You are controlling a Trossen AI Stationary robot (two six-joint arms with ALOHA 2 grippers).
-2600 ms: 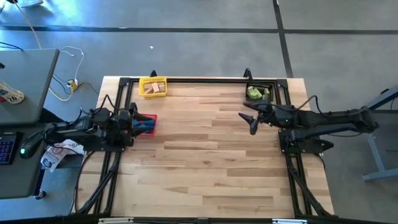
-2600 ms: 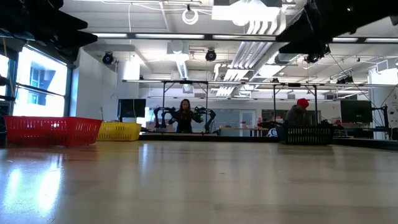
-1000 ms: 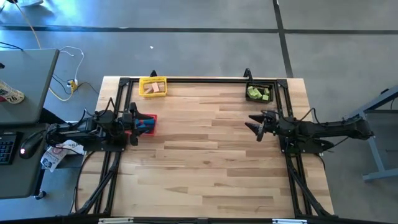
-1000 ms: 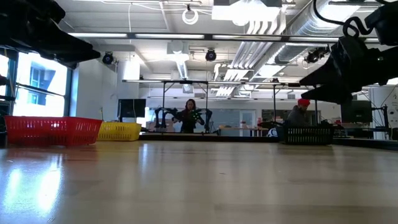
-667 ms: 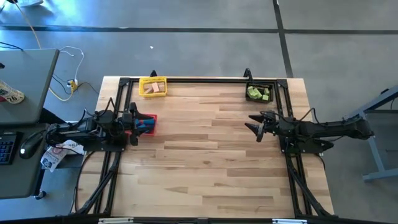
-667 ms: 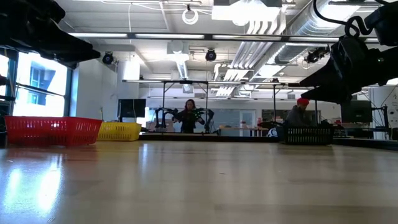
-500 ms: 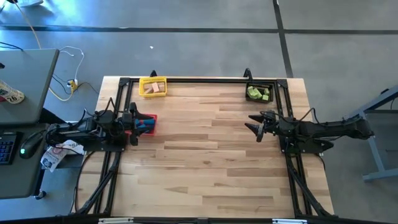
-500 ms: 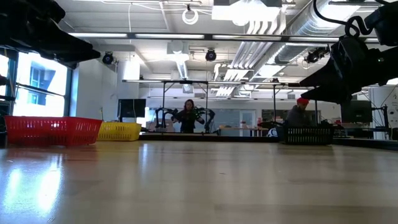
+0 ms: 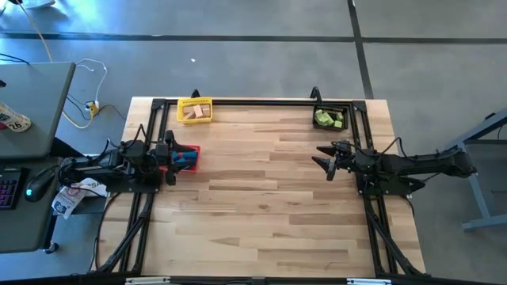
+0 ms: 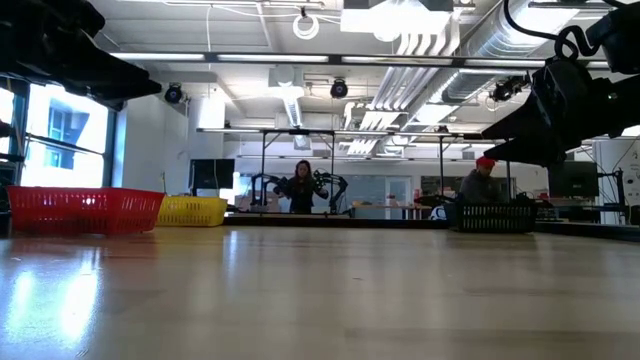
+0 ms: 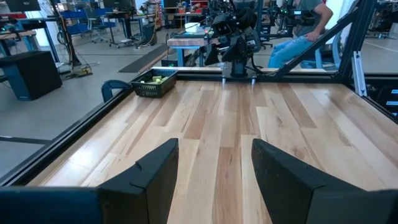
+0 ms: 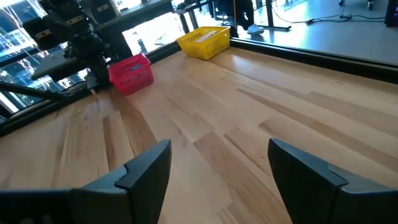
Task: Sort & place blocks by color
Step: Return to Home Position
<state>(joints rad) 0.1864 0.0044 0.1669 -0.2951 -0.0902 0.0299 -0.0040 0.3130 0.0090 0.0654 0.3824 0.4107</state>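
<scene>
At the left edge of the pale wooden plank surface (image 9: 261, 206), the left hand (image 9: 168, 157) reaches in from its dark arm. It is released, its two dark fingers (image 11: 152, 177) spread apart with nothing between them. In the low view this arm hangs raised above the surface, not resting on it.

Just beside the left hand, toward the middle of the surface, stands a small red mesh basket (image 9: 192, 150). The blue wooden blocks (image 9: 188, 161) lie inside it. Whether the hand touches the basket cannot be told.

Farther back, close to the far rail of the black metal frame (image 9: 253, 100), sits a small yellow mesh basket (image 9: 195, 104). It holds the tan wooden blocks (image 9: 197, 114). The red and yellow baskets are near each other but apart.

The middle of the surface carries only bare planks.

In the far right corner, against the frame, stands a small black mesh basket (image 9: 330, 109) holding the light green wooden blocks (image 9: 329, 119).

Nearer than that basket and well apart from it is the right hand (image 9: 322, 155). It points toward the middle of the surface and is also released. Its fingers (image 12: 146, 171) stand wide and grasp nothing. In the low view it hangs above the surface.

In the room beyond, a person (image 10: 300, 188) stands at another rig, and a second person in a red cap (image 10: 483, 181) sits farther right.
</scene>
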